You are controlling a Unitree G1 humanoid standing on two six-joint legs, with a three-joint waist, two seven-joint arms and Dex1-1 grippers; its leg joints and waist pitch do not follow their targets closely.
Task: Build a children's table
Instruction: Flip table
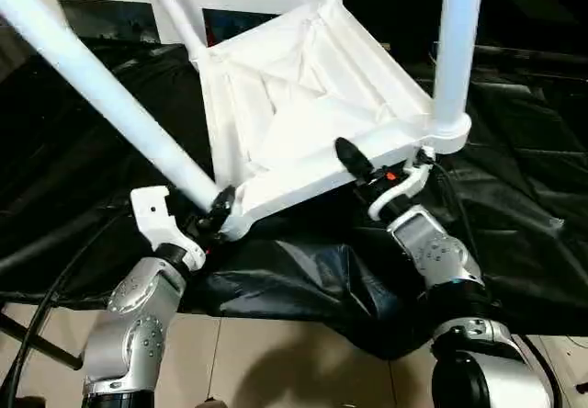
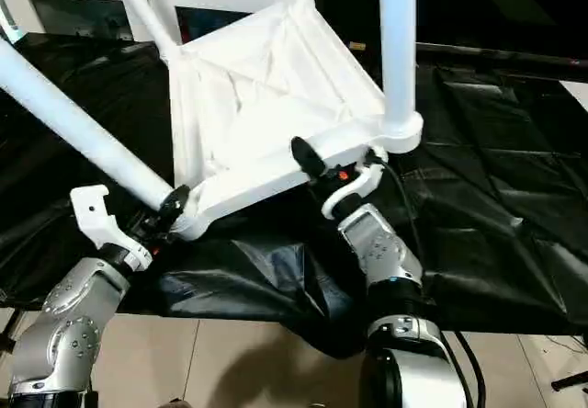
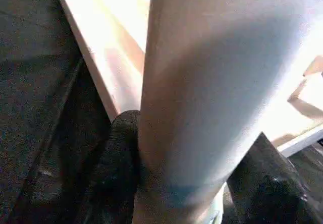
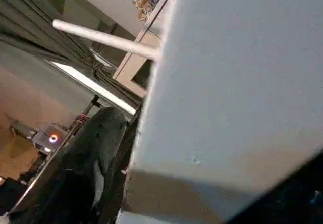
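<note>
The children's table is tipped up on black cloth with the ribbed underside of its white top [image 1: 303, 105] facing me. White legs stand in the sockets: a long one [image 1: 101, 96] runs up to the left, one [image 1: 457, 40] rises at the right, two thinner-looking ones [image 1: 175, 8] are at the back. My left gripper [image 1: 219, 208] is shut on the left leg just above its corner socket; in the left wrist view black fingers [image 3: 118, 168] press both sides of the leg [image 3: 217, 82]. My right gripper [image 1: 367, 174] sits at the top's near rim [image 4: 242, 82].
Crumpled black cloth [image 1: 514, 215] covers the work surface and hangs over its front edge. A white cabinet with glass doors [image 1: 101, 13] stands behind. Pale floor tiles [image 1: 276, 362] show below, and a black cable [image 1: 37, 316] runs along my left arm.
</note>
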